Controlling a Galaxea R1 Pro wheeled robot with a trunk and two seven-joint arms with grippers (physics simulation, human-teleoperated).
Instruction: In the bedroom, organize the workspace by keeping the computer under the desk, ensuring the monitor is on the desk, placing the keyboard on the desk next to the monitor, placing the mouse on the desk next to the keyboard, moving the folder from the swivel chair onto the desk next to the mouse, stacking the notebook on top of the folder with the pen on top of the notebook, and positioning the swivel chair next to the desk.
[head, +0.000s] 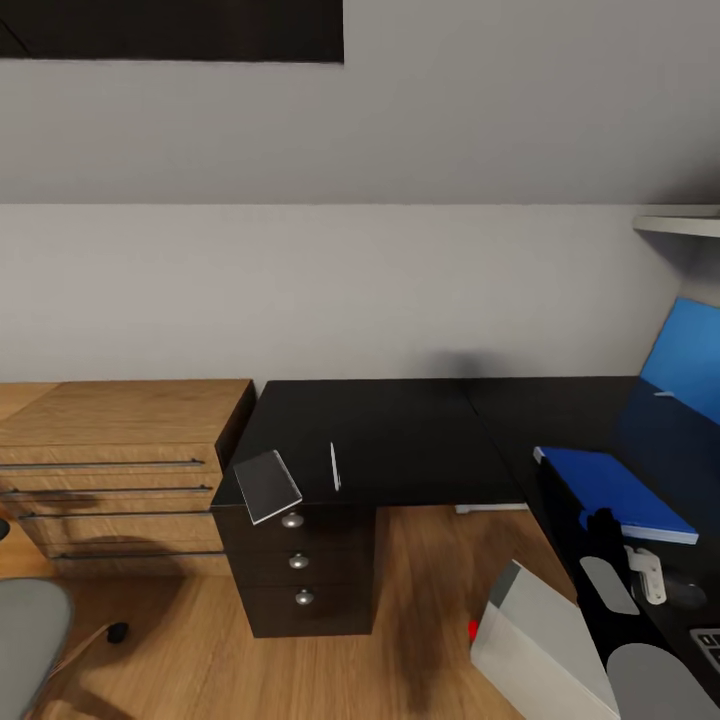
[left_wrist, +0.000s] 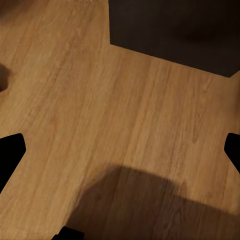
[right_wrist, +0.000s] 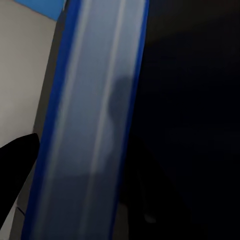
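One broad L-shaped desk (head: 400, 430) with a smooth glossy black top fills the middle of the head view, set against a plain pale wall. On its near left corner lies a flat grey card-like slab (head: 267, 485), tilted and overhanging the edge slightly; just beside it lies a thin white pen (head: 335, 466). Under that corner stands a black drawer unit (head: 300, 570) with three round metal knobs. On the right wing of the desk rests a flat blue folder (head: 615, 490) with a pale edge, and behind it rises a bright blue back panel (head: 690, 360). Near the bottom right corner, a few grey keys of the keyboard (head: 707, 645) show. Below the desk's right wing a light grey boxy computer (head: 540, 640) stands on the floor, tilted in view, with a small red dot on its side. At the far left, a low light-wood cabinet (head: 110, 470) has long slim handles, and a grey upholstered chair (head: 30, 640) seat shows at the bottom corner. The floor (left_wrist: 100, 110) is warm wood planking.

In the left wrist view, the left gripper (left_wrist: 120, 150) shows black fingertips spread wide, nothing between them, above bare floor. In the right wrist view, the folder's blue-rimmed pale edge runs close to the lens; whether the right gripper is open or closed cannot be told.
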